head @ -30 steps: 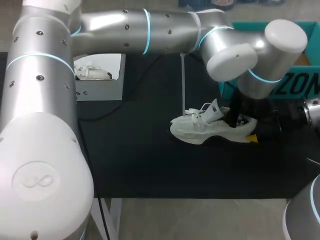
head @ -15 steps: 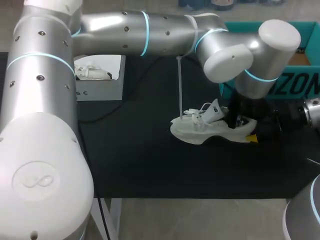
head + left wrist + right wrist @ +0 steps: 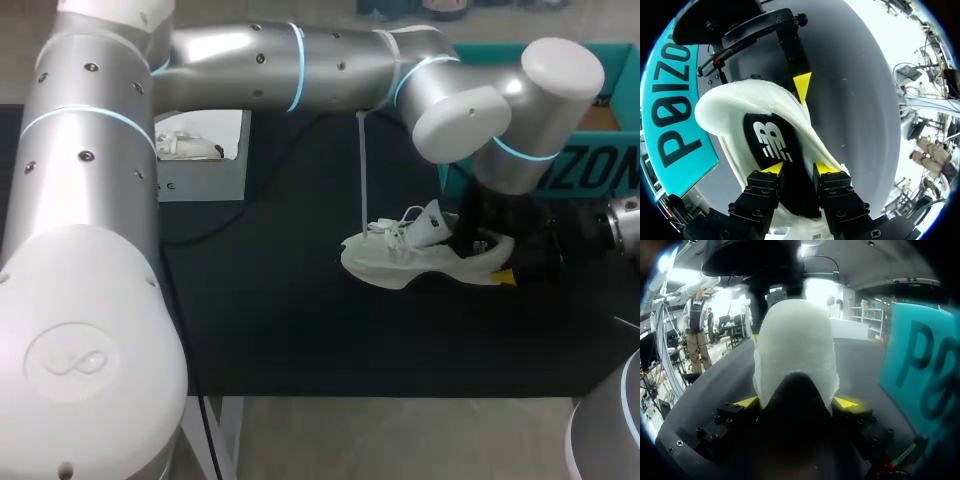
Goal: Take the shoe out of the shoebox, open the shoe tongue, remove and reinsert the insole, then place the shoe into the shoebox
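White shoe [image 3: 400,265] held by both arms.
Left gripper [image 3: 798,168] pinches the black insole [image 3: 770,142]; right gripper [image 3: 796,402] clamps the heel, tips half hidden.

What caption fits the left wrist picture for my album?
Left gripper at the black insole inside the white shoe, beside the teal shoebox.

We saw even overhead light in the head view, with glare streaks along our left arm [image 3: 250,60] and a dark desk [image 3: 280,320] that swallowed shadows. Both wrist views bent at their rims. Bright room lamps bloomed behind the shoe [image 3: 795,340], and its near foreground was dim and blurred.
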{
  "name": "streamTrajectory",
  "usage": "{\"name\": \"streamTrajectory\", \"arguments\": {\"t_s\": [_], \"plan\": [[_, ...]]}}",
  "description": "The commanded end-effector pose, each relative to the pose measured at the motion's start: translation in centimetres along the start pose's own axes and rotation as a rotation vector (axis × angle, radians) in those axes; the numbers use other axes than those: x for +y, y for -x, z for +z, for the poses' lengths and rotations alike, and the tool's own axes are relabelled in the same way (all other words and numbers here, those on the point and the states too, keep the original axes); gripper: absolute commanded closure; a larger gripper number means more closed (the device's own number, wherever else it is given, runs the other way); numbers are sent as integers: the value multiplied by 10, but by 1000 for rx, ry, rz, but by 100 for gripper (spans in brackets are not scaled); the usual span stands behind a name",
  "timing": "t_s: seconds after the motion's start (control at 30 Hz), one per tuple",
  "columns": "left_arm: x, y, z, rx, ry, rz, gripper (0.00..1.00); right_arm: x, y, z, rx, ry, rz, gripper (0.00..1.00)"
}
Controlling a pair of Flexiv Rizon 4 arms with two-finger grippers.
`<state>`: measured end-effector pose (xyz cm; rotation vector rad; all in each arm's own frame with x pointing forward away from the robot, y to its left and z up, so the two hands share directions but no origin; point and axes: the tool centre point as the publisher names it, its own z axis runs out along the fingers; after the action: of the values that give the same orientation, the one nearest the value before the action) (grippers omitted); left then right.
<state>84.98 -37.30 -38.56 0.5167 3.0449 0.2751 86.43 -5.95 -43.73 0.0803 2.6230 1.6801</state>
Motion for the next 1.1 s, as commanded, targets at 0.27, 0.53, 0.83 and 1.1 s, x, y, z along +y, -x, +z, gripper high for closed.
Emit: {"name": "streamTrajectory", "arguments": {"t_s": [0.27,0.53,0.83,1.1], "plan": [[-9,10,18,15,27,7,60,-4,0,4,-3,-3,2,100],[-17,14,53,41,34,4,74,-4,0,4,-3,-3,2,100],[-15,12,62,-41,65,0,100,-4,0,4,-3,-3,2,100],[-7,8,42,-138,72,-12,100,-4,0,4,-3,-3,2,100]]}}
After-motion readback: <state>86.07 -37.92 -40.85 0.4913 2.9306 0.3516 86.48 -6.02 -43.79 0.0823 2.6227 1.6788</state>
